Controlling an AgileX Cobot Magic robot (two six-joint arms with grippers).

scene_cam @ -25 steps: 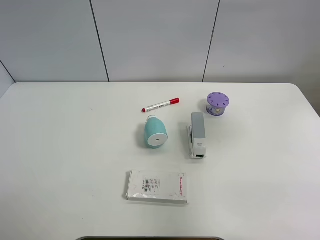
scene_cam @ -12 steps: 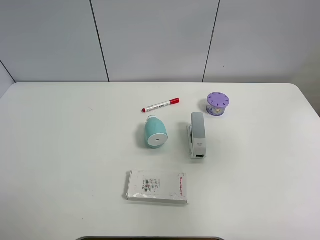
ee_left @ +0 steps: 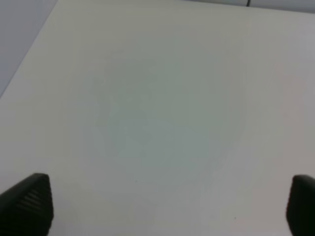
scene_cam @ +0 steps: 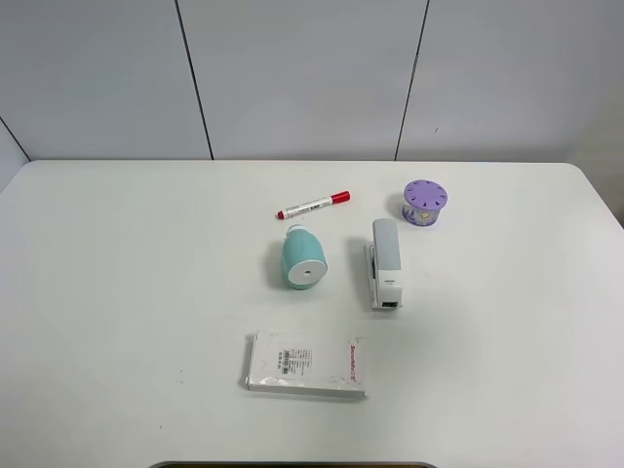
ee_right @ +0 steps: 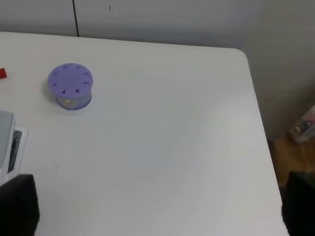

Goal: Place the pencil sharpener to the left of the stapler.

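The pencil sharpener (scene_cam: 302, 260) lies on its side on the white table (scene_cam: 117, 292), its flat white face turned toward the near edge and its small knob end pointing away. It sits just to the left of the stapler (scene_cam: 385, 263), apart from it with a clear strip of table between them. The stapler lies lengthwise, running from far to near. Beyond the stapler and to its left, a red-capped marker (scene_cam: 313, 205) lies at a slant, near the sharpener's knob end but not touching it. Beyond the stapler and to its right stands a purple round disc with holes (scene_cam: 425, 202). Nearer than the stapler and to its left, a flat white packet (scene_cam: 306, 364) lies on the table. Neither arm shows in the high view. The left gripper (ee_left: 167, 206) hangs over bare table with its fingertips (ee_left: 29, 201) set wide apart and nothing between them. The right gripper (ee_right: 157, 206) is likewise spread wide and holds nothing, with its fingertips high above the table.
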